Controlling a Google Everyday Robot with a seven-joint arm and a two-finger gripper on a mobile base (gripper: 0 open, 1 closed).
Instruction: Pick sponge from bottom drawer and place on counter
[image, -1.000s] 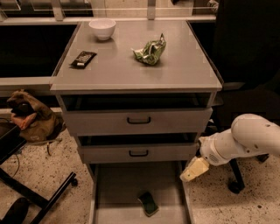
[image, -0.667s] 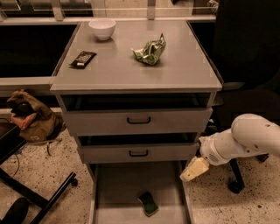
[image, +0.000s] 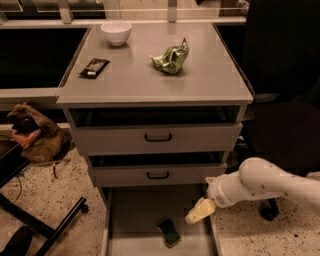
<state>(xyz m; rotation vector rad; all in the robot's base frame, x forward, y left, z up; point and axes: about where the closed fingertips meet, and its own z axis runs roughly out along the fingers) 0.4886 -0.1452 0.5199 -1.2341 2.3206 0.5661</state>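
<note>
The sponge (image: 170, 232), a small dark green pad with a lighter edge, lies on the floor of the bottom drawer (image: 135, 210), which is pulled out below the two upper drawers. The counter (image: 150, 80) is the light grey top of the cabinet. My gripper (image: 199, 211) hangs from the white arm at the right, low over the drawer's right side, a little up and to the right of the sponge and apart from it. It holds nothing that I can see.
On the counter sit a white bowl (image: 116, 32), a black wrapped bar (image: 94, 67) and a crumpled green snack bag (image: 171, 58). A brown bag (image: 35, 135) and black chair legs (image: 45, 225) are on the floor at the left. A dark chair stands at the right.
My gripper has moved left and a little down, from beside the drawer's right wall to over its right side, closer to the sponge. The sponge has not moved.
</note>
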